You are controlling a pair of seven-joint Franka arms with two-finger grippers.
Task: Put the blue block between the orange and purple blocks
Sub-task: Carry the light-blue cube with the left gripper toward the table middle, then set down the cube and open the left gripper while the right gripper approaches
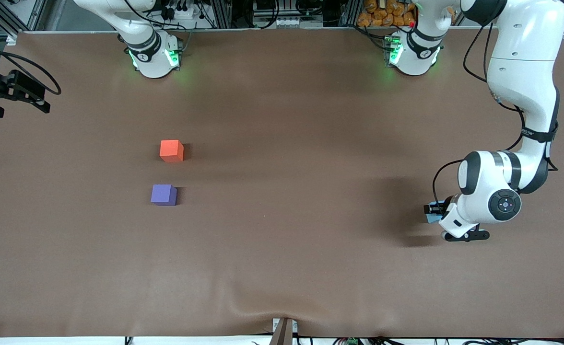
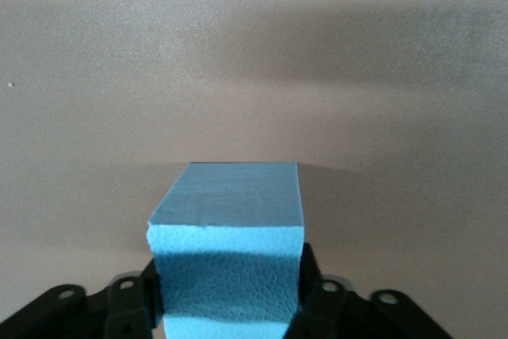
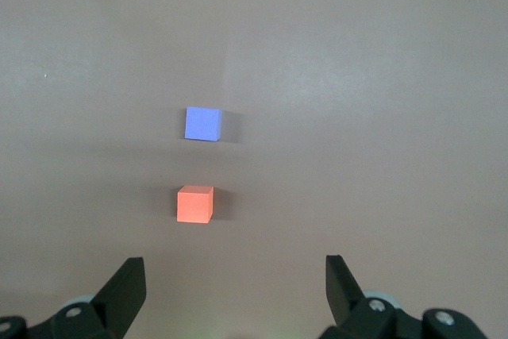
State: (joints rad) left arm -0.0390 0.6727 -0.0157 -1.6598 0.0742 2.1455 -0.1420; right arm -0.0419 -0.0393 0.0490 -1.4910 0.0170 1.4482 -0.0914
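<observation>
The sky-blue block (image 2: 228,252) sat clamped between the fingers of the left hand (image 1: 436,212), low over the counter (image 1: 282,258) at the left arm's end, apparently in the pick-up step. The next move called for carrying it to the narrow gap between the orange block (image 1: 171,151) and the purple block (image 1: 163,195), well apart from it. The right hand (image 3: 234,291) waited with fingers spread wide, above the counter's right-arm end.

A robotics lab: aluminium framing (image 1: 4,19) and cabling (image 1: 181,9).
</observation>
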